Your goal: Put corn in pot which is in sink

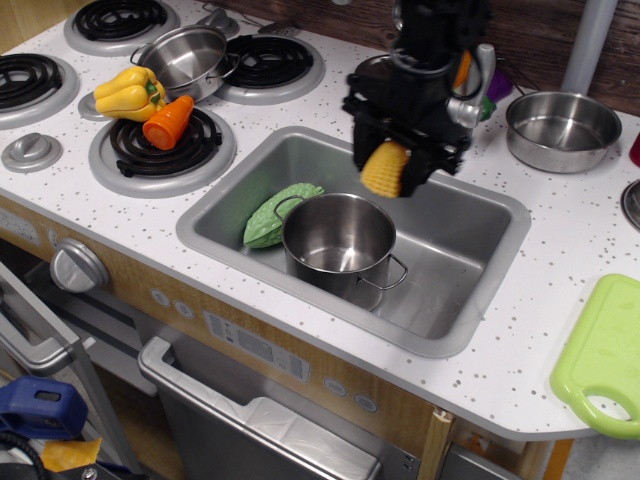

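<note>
My gripper (pixel 388 172) is shut on the yellow ridged corn (pixel 385 170) and holds it in the air over the sink (pixel 465 262), just above the far rim of the pot (pixel 338 243). The pot is a deep shiny steel pot with two loop handles and stands upright in the sink's left half, with nothing inside it. The arm comes down from the top of the view and hides most of the tap.
A green leafy toy (pixel 274 213) lies in the sink against the pot's left side. A steel bowl (pixel 560 129) sits on the counter at right, a green cutting board (pixel 605 355) at the far right. A steel pan (pixel 188 58), yellow pepper (pixel 126 90) and carrot piece (pixel 167 121) are on the stove.
</note>
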